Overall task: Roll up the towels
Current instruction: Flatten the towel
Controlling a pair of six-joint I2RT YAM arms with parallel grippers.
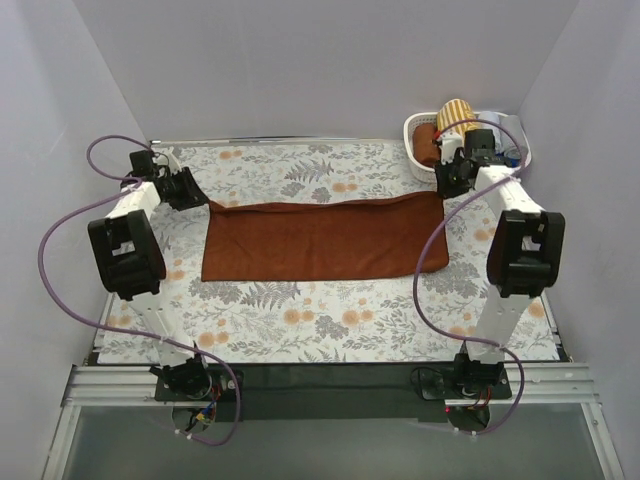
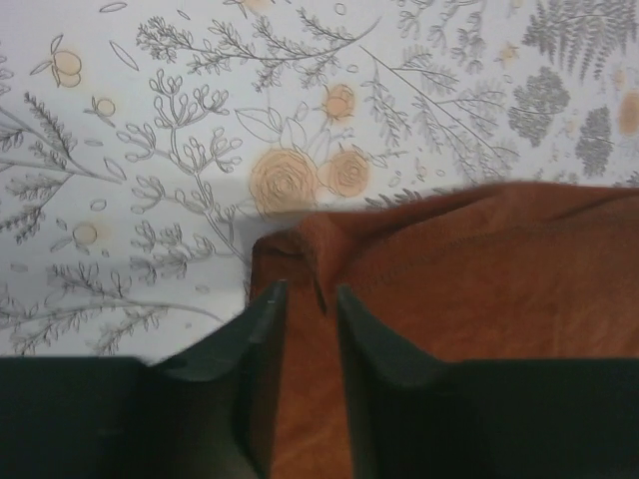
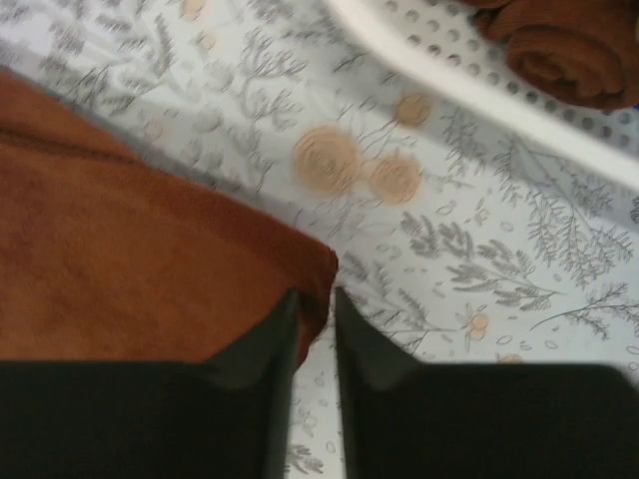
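The long rust-brown towel lies spread flat across the middle of the floral mat. My left gripper is at its far left corner. In the left wrist view the jaws stand narrow, parted over a puckered fold of the towel. My right gripper is at the far right corner. In the right wrist view its jaws stand narrow on the edge of that corner. The mustard-yellow striped towel sits rolled in the white basket.
The white perforated basket stands at the back right, just behind my right gripper, its rim in the right wrist view. It also holds a brown roll. White walls enclose the mat on three sides.
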